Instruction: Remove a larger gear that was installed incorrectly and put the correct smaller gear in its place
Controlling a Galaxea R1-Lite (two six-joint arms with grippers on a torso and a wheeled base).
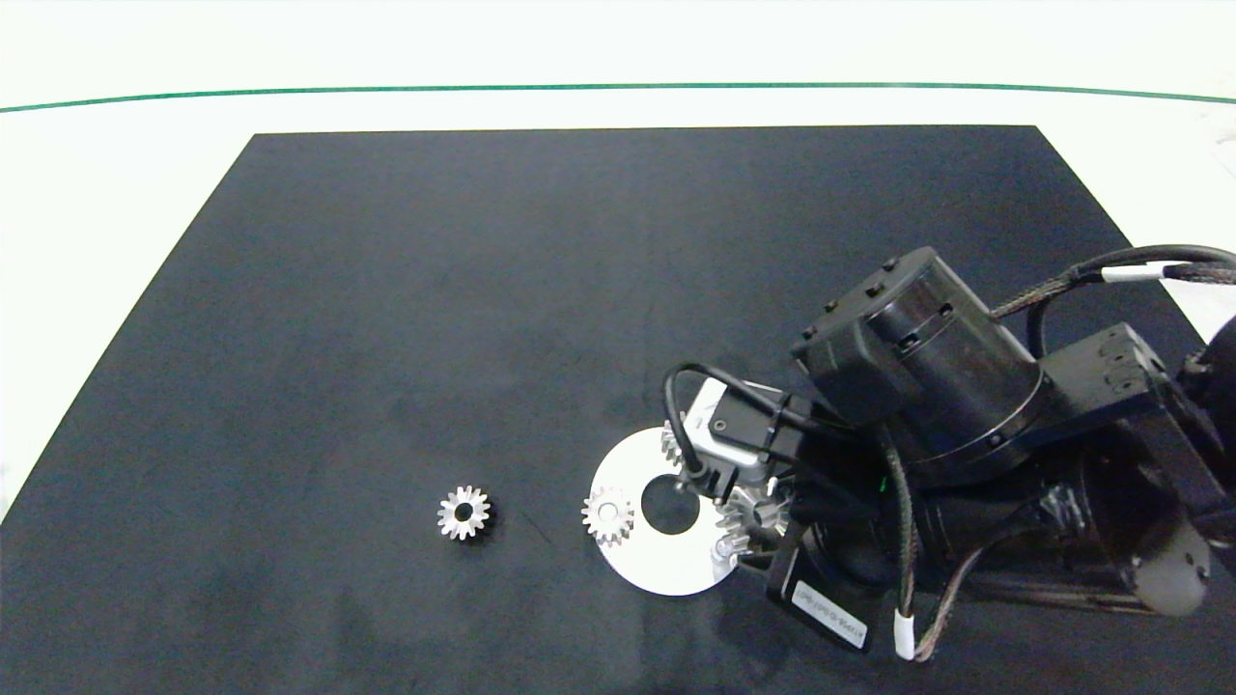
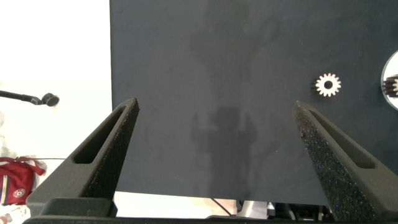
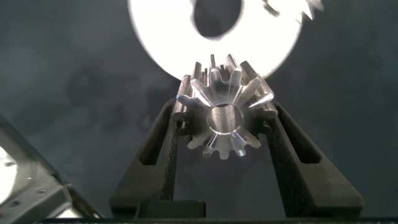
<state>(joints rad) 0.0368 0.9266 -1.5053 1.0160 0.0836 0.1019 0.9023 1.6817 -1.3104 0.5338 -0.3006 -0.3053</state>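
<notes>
Fingers of the right gripper clamp the larger gear by its toothed rim.

Both pads press opposite sides of this gear, which sits between them with its centre hole facing the wrist camera and its flat face tilted toward it, above the right edge of the white disc at lower centre-right of the head view. One small gear sits on the disc's left part. Alone on the dark surface, left of the disc, lies the smaller gear. Over the mat's left side the left gripper hangs with fingers wide apart, holding nothing.
</notes>
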